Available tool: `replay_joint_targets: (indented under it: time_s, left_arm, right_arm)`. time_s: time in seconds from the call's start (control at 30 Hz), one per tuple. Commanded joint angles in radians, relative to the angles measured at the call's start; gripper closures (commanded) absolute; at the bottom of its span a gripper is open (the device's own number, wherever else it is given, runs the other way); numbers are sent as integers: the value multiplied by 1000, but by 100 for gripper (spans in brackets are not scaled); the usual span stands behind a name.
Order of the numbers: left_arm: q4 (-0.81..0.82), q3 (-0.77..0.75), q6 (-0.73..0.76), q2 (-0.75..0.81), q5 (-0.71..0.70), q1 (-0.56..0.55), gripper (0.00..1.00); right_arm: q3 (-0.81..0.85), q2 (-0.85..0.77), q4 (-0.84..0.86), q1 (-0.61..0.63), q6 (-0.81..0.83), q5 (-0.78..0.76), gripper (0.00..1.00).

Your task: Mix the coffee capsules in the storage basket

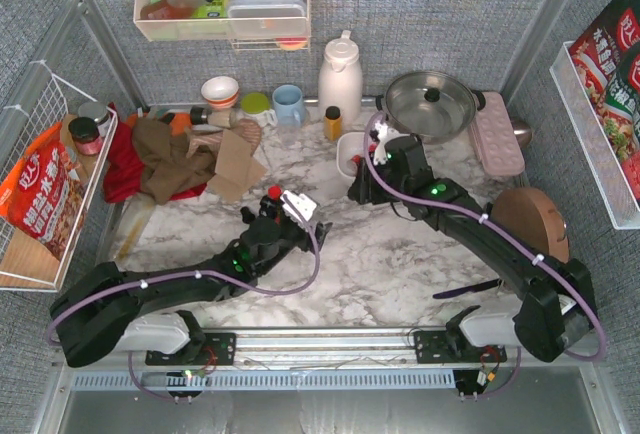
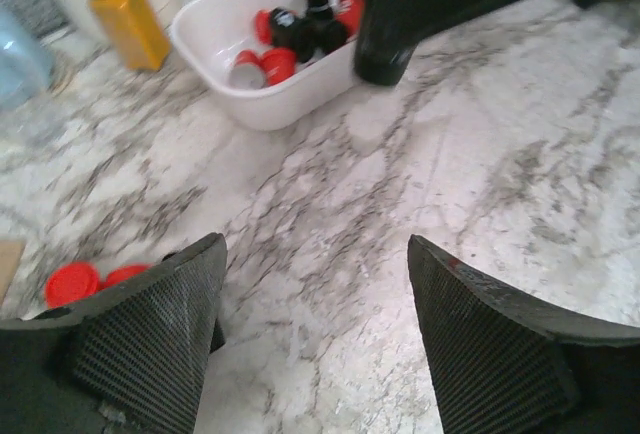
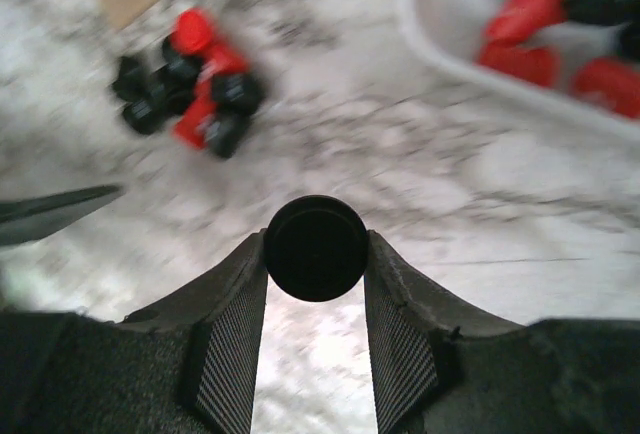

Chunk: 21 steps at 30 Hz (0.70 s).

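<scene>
- Top external view: left arm (image 1: pixel 180 289) lies low, stretched toward the middle of the table (image 1: pixel 400 254). The left gripper (image 2: pixel 317 254) has its jaws wide apart with nothing between them. Red coffee capsules (image 2: pixel 72 282) sit partly hidden behind one finger.
- Right arm (image 1: pixel 500 239) reaches far back, just beside the storage basket (image 2: pixel 270 104) of red and black pods, and blocks part of it.
- Right gripper (image 3: pixel 315 244) is clamped on a black capsule (image 3: pixel 315 254). The loose cluster (image 3: pixel 190 89) beyond it is blurred.

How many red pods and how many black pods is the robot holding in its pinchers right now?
Small red tapered coffee capsules held: 0
Small black tapered coffee capsules held: 1, between the fingers of the right gripper
Total held: 1; the left gripper is open and holds nothing.
</scene>
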State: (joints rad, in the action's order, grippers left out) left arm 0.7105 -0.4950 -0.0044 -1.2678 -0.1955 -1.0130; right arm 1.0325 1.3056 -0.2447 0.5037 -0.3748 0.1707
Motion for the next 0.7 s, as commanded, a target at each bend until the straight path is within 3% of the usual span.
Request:
replay_joint_targets:
  time_s: [0.0,0.13,0.23,0.33,0.4,0.47,0.67]
  left_arm:
    - [-66,17,-129,21,-223,2,17]
    - [-216,5,-278,26,-371,16,5]
    - [-310,-11,-352,18,-414,36,3]
    - [-391,-32,-415,1,-427,66,3]
    - [-435,-49,-446,-19,-402,90,4]
    - [-474,-72,-469,-44,-376,112,5]
    - [-560,-118,-527,-106,-320,179,14]
  right_arm:
    - [27,41,16,-29,134,-342,73]
    - [73,166,42,-106,187,-430,72]
    - [125,264,45,-158,191,-442,65]
    - [172,344,45,-198,194,-459,58]
    - [207,388,25,-217,198,-459,44]
    - [246,420,-17,-228,203,-450,36]
    - [203,357,-26,-227,197,-394,26]
